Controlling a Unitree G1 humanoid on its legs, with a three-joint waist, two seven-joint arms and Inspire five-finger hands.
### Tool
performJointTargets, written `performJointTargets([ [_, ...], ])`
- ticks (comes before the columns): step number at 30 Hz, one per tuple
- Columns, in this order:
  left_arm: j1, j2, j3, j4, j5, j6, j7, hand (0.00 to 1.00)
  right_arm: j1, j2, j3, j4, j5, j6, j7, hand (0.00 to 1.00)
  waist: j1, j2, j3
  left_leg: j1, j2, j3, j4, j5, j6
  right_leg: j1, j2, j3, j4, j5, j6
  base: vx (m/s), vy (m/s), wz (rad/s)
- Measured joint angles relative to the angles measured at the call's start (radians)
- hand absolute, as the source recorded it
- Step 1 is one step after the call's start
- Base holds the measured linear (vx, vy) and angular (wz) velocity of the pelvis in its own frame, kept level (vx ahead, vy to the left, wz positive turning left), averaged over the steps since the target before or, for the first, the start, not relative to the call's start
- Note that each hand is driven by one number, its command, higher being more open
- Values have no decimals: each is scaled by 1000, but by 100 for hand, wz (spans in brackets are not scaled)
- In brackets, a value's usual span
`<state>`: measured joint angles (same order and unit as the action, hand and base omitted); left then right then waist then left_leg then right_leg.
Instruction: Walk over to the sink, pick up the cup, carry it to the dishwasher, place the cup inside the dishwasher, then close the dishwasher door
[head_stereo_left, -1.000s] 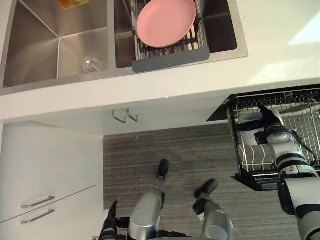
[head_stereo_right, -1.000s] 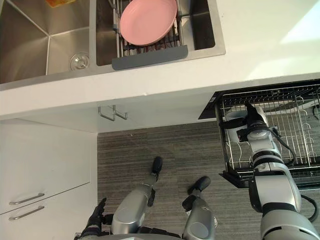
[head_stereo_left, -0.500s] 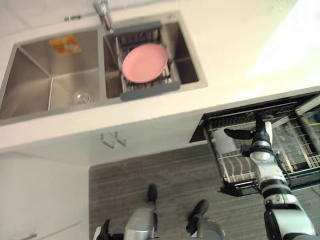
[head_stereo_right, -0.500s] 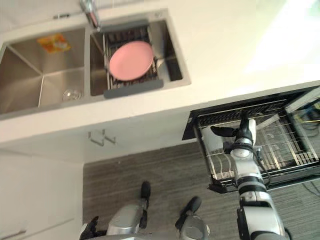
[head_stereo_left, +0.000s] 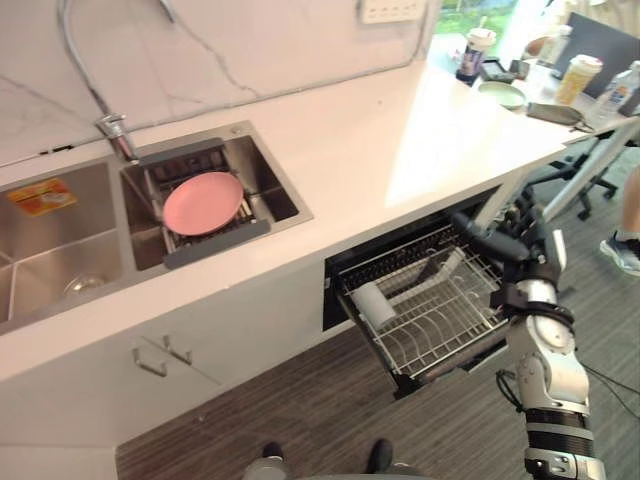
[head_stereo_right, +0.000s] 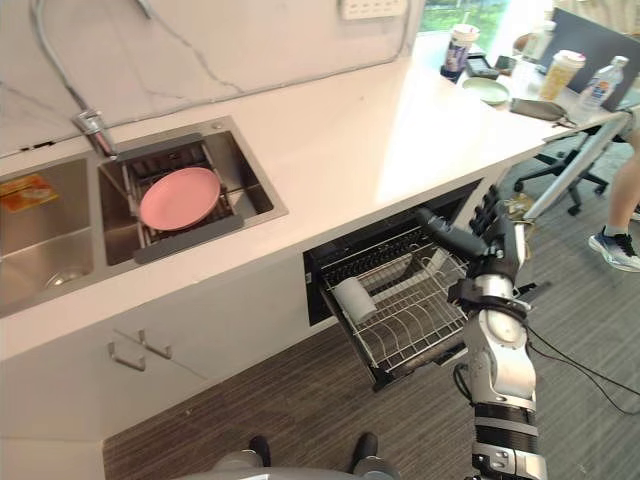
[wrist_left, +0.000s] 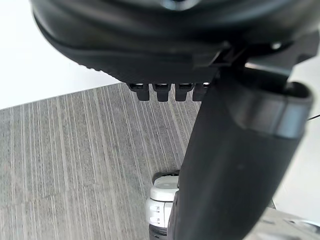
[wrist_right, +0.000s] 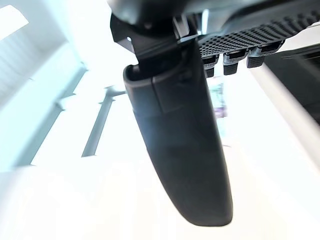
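— Cup (head_stereo_left: 378, 305) first: where is it?

— I see it lying on its side in the pulled-out rack (head_stereo_left: 450, 322) of the dishwasher. It sits toward the inner left end, just under the edge of the countertop (head_stereo_left: 400, 150). Neither hand has it.

— Hands?

— My right hand (head_stereo_left: 527, 258) is raised just beside the rack's outer right corner. Its fingers point forward, about level, and its thumb is stretched toward the wires, and it holds nothing. My left hand (wrist_left: 225, 165) hangs over the floor (wrist_left: 75, 150), fingers relaxed and empty.

— What worries you?

— Closing. The rack is fully out, and the cup looks loose on its side rather than seated on the prongs. I judge that a hard shove could roll it or knock it against the wires. That spread thumb could also hook a wire if I push from this angle. A person's shoe (head_stereo_left: 622, 248) and an office chair (head_stereo_left: 572, 185) are near on my right, so a wide swing is out.

— Do the views differ?

— The head views give me the cup, the rack and the right hand's place beside it. The right wrist view shows the thumb and finger bases against bright glare. That confirms an empty palm but tells me nothing about how near the wires are. The left wrist view adds the floor beneath the idle hand.
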<state>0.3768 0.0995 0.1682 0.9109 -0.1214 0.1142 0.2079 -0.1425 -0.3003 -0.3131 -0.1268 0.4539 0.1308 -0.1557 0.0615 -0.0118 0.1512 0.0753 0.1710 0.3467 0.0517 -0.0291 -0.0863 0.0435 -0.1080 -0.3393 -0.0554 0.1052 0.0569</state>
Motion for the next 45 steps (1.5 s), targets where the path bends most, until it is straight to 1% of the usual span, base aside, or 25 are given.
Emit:
performJointTargets([
  [2, 3, -7, 20, 8, -38, 5, 6, 100, 0, -5, -18, -48, 35, -24, 3, 100, -11, 2, -14, -19, 22, 10, 66, -38, -10, 2, 12, 14, -4, 1, -3, 46, -19, -28],
  [3, 4, -8, 29, 17, -59, 6, 10, 100, 0, -11, -26, -87, 79, -68, 12, 100, -19, 4, -19, -30, 39, 16, 113, -67, -15, 8, 22, 23, -9, 2, -4, 35, 4, -19],
  [5, 4, -8, 31, 24, -80, 6, 13, 100, 0, -11, -25, -112, 118, -111, 30, 100, -22, 5, -24, -37, 46, 19, 133, -80, -17, 8, 25, 27, -13, 4, -7, 14, 20, -12],
  [7, 5, -12, 31, 32, -107, 6, 24, 100, -1, -11, -1, -159, 158, -173, 82, 100, -23, 11, -36, -48, 53, 16, 167, -101, -16, 13, 26, 24, -13, 4, -7, -6, 37, -1],
  [9, 6, -15, 32, 33, -115, 7, 30, 100, -4, -10, 57, -179, 195, -206, 134, 100, -24, 16, -39, -62, 54, -1, 195, -114, -12, 25, 25, 7, -14, 4, -6, -20, 41, 20],
  [12, -3, -19, 31, 33, -112, 9, 30, 100, -5, -7, 138, -168, 212, -208, 168, 100, -18, 29, -50, -104, 53, -36, 228, -130, 3, 29, 17, -37, -14, 3, -4, -41, 55, 50],
  [14, -10, -23, 29, 33, -85, 16, 28, 100, -5, 11, 206, -127, 211, -206, 181, 100, -17, 37, -53, -115, 91, 77, 230, -133, 23, 40, -10, -108, -13, 2, 4, -21, 66, 92],
  [15, -11, -24, 28, 33, -73, 18, 26, 100, -5, 13, 212, -115, 211, -206, 181, 100, -20, 37, -53, -116, 93, 104, 219, -125, 28, 42, -21, -128, -12, 1, 8, 6, 120, 112],
  [16, -11, -32, 25, 33, -47, 19, 19, 100, -5, 13, 213, -88, 209, -206, 179, 100, -20, 43, -57, -116, 85, 135, 174, -69, 30, 42, -43, -171, -7, 0, 17, 20, 132, 111],
  [17, -8, -41, 23, 33, -7, 20, 4, 100, -6, 20, 212, -59, 205, -203, 173, 100, -14, 46, -60, -107, 46, 120, 103, -1, 23, 43, -66, -205, -2, 0, 27, 30, 158, 100],
  [20, -14, -47, 10, 30, 112, 15, -17, 100, -2, 55, 212, -17, 182, -183, 151, 100, -3, 48, -61, -76, -26, 75, -26, 83, 29, 56, -106, -264, -1, 3, 49, 35, 119, 67],
  [24, -19, -30, -37, 37, 141, 6, -20, 100, 30, 75, 209, -14, 181, -176, 147, 100, -8, 46, -63, -36, -59, 63, -86, 94, 33, 86, -132, -281, 2, -1, 70, 1, 90, 19],
  [27, -2, -19, -61, 50, 64, 6, -25, 100, 77, 85, 188, -17, 182, -179, 147, 100, -23, 38, -73, -12, -92, 63, -142, 112, 58, 86, -157, -288, 9, -15, 93, 15, 112, 6],
  [29, -2, -18, -60, 70, 2, 3, -33, 100, 103, 103, 168, -17, 182, -183, 147, 100, -23, 31, -71, -14, -113, 59, -142, 106, 66, 69, -189, -293, 52, -33, 102, 41, 102, 12],
  [31, 0, -15, -60, 74, -10, -8, -33, 100, 129, 128, 147, -16, 189, -186, 147, 100, -23, 22, -73, -17, -151, 40, -141, 95, 83, 37, -249, -300, 163, -77, 104, 71, 128, 32],
  [32, -1, -10, -62, 74, -8, -14, -33, 100, 135, 136, 145, -14, 192, -188, 147, 100, -23, 14, -71, -16, -172, 23, -141, 82, 102, 25, -287, -311, 227, -102, 85, 116, 135, 48],
  [33, -2, -6, -72, 74, -7, -15, -31, 100, 137, 137, 145, 4, 192, -191, 147, 100, -22, 12, -70, -16, -176, 4, -141, 76, 111, -18, -334, -312, 363, -113, 16, 126, 127, 44],
  [35, -1, 7, -91, 74, -8, -19, -30, 100, 141, 151, 145, 20, 192, -191, 147, 100, -22, 4, -65, -4, -179, -11, -139, 72, 117, -53, -352, -250, 457, -94, -35, 126, 99, 37],
  [36, -5, 18, -94, 73, -9, -20, -30, 100, 152, 162, 146, 27, 192, -192, 148, 100, -26, -6, -58, 15, -171, -43, -136, 61, 135, -91, -363, -171, 555, -67, -81, 169, 67, 57],
  [37, -10, 33, -100, 74, -8, -18, -30, 100, 172, 174, 147, 29, 192, -192, 156, 100, -31, -9, -59, 21, -151, -74, -132, 52, 145, -122, -317, -90, 582, -147, -27, 166, 32, 63],
  [40, -17, 77, -100, 75, -6, 0, -44, 100, 186, 179, 143, 24, 193, -192, 180, 100, -61, -36, -48, 27, -132, -140, -123, 38, 145, -186, -200, 27, 554, -223, -2, 149, -17, 67],
  [42, -20, 92, -100, 77, -5, 20, -65, 100, 199, 179, 127, 14, 244, -192, 198, 100, -65, -44, -50, 50, -138, -165, -111, 20, 133, -222, -168, 72, 537, -219, 5, 184, -46, 56],
  [43, -19, 103, -99, 78, -6, 30, -85, 100, 212, 179, 123, -5, 304, -190, 208, 100, -66, -66, -54, 57, -155, -176, -89, 8, 115, -224, -163, 75, 491, -150, 19, 184, -91, 49],
  [44, -19, 123, -98, 84, -8, 37, -111, 100, 228, 178, 121, -23, 336, -189, 226, 100, -64, -92, -63, 63, -183, -192, -70, -16, 103, -215, -181, 60, 456, -84, 17, 206, -119, 36],
  [45, -17, 120, -98, 85, -8, 38, -123, 100, 229, 175, 120, -24, 341, -187, 233, 100, -59, -86, -73, 62, -179, -192, -64, -23, 97, -201, -174, 68, 434, -98, 34, 217, -138, 15],
])
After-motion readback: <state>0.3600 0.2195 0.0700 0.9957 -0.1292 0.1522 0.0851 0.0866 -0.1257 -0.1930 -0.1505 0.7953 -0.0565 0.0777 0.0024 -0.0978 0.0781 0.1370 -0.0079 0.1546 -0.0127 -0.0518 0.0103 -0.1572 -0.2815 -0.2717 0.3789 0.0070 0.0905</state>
